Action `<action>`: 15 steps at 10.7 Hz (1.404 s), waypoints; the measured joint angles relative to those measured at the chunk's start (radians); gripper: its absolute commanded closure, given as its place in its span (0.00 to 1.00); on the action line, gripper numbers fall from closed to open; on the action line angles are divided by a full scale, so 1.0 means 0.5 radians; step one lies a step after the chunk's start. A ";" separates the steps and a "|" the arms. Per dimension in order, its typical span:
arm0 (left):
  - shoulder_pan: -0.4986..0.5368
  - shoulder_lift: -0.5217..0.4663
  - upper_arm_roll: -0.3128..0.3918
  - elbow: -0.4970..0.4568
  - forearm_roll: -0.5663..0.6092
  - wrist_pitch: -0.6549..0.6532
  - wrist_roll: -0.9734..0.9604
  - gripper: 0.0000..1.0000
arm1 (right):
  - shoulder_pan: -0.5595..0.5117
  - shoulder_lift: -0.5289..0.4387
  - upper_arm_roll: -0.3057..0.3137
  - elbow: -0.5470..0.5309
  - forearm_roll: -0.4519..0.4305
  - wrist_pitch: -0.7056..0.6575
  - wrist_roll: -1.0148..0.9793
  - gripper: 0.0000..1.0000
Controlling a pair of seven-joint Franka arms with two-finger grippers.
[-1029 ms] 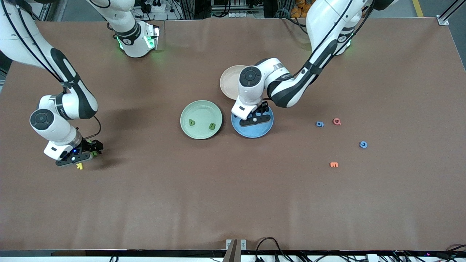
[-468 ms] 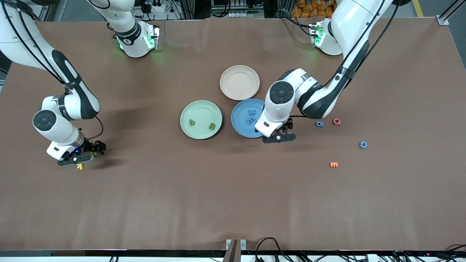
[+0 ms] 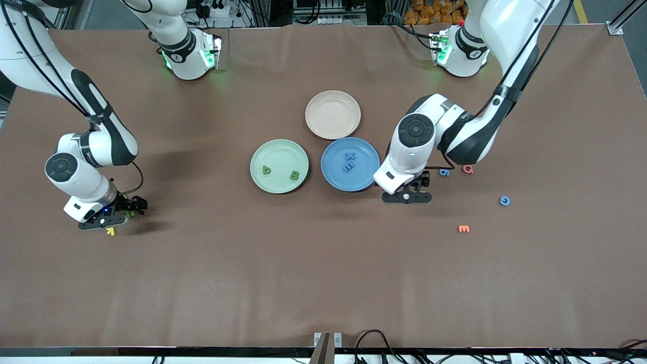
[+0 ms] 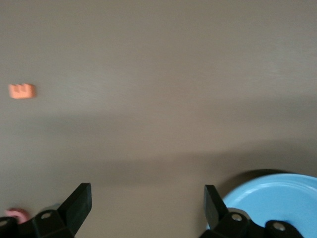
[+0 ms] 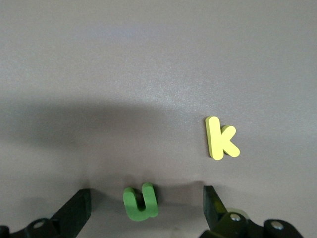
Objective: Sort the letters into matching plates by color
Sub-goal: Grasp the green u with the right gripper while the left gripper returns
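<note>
The pale green plate (image 3: 279,151) holds two green letters (image 3: 266,170) (image 3: 294,175). The blue plate (image 3: 364,177) beside it holds two blue letters (image 3: 349,162). My left gripper (image 3: 407,196) is open and empty over bare table, between the blue plate and a loose blue letter (image 3: 444,172). Another blue letter (image 3: 504,200) lies nearer the left arm's end. The left wrist view shows its gripper (image 4: 146,194) and the blue plate's rim (image 4: 277,193). My right gripper (image 3: 108,218) is open, low at the right arm's end. A green letter u (image 5: 141,201) lies between its fingers.
A beige plate (image 3: 333,114) sits farther from the front camera than the blue plate. A red Q (image 3: 468,169) lies beside the loose blue letter, and an orange m (image 3: 463,229) (image 4: 22,91) lies nearer the camera. A yellow K (image 3: 110,231) (image 5: 221,138) lies beside the green u.
My left gripper has moved off the blue plate toward the left arm's end of the table, and two blue letters now show in that plate. My right gripper has barely moved.
</note>
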 measured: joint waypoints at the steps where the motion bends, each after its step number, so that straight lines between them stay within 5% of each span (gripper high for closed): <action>1: 0.052 -0.039 -0.001 -0.035 0.041 -0.002 0.035 0.00 | -0.008 0.001 0.007 0.000 0.000 0.000 0.003 0.00; 4: 0.209 -0.121 -0.009 -0.116 0.057 -0.001 0.209 0.00 | -0.032 0.001 0.026 0.000 0.000 0.000 0.005 0.08; 7: 0.469 -0.197 -0.154 -0.290 0.056 0.227 0.215 0.00 | -0.068 0.000 0.056 0.005 0.000 0.001 0.007 0.38; 11: 1.091 -0.248 -0.560 -0.538 0.056 0.466 0.245 0.00 | -0.104 0.000 0.082 0.008 0.000 0.001 0.011 0.42; 15: 1.368 -0.255 -0.635 -0.606 0.056 0.471 0.629 0.00 | -0.171 0.000 0.118 0.009 0.000 0.002 0.011 0.51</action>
